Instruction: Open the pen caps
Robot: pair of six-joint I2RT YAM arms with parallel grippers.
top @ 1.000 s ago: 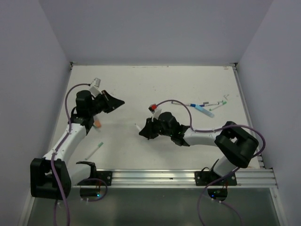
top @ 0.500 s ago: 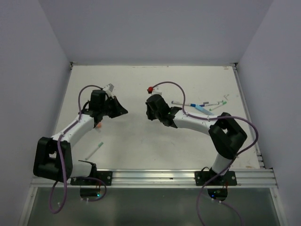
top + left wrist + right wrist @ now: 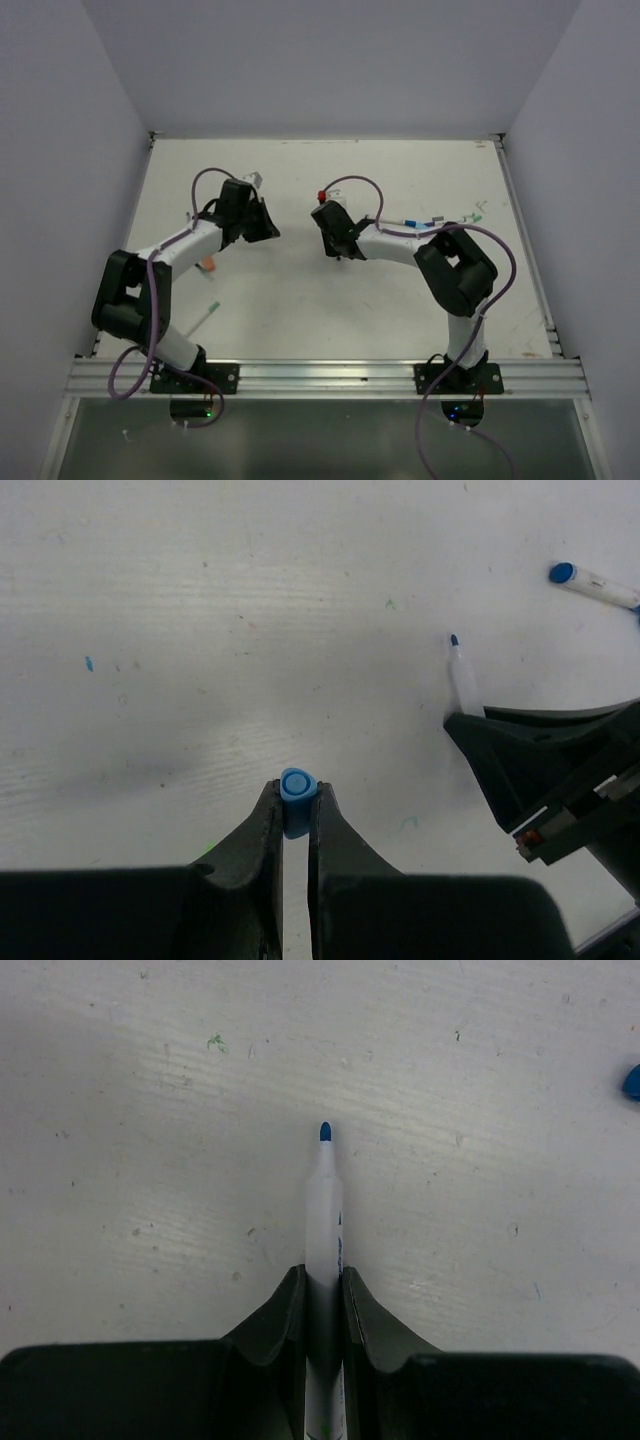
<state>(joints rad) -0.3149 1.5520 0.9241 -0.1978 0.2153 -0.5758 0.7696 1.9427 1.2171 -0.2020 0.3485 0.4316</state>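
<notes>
Left claw (image 3: 297, 794) pinches a blue cap (image 3: 296, 782); right claw (image 3: 323, 1278) pinches the pen (image 3: 323, 1195), its blue tip bare — cap and pen apart. Within 1 second both arms have swung farther in, and the 2 claws now face each other over the table (image 3: 300, 300) — this pen looks done. Bare room lies near; more pens (image 3: 425, 219) sit far right, short of the edge.

Lighting is even and diffuse from overhead: the matte white table top (image 3: 330, 310) is uniformly bright and carries only faint, soft-edged shadows. Both wrist views are sharp at centre, rendering the small blue plastic pen cap (image 3: 296, 783) and the white pen barrel with blue tip (image 3: 323, 1220) crisply. The right wrist view dims toward its upper left corner.
</notes>
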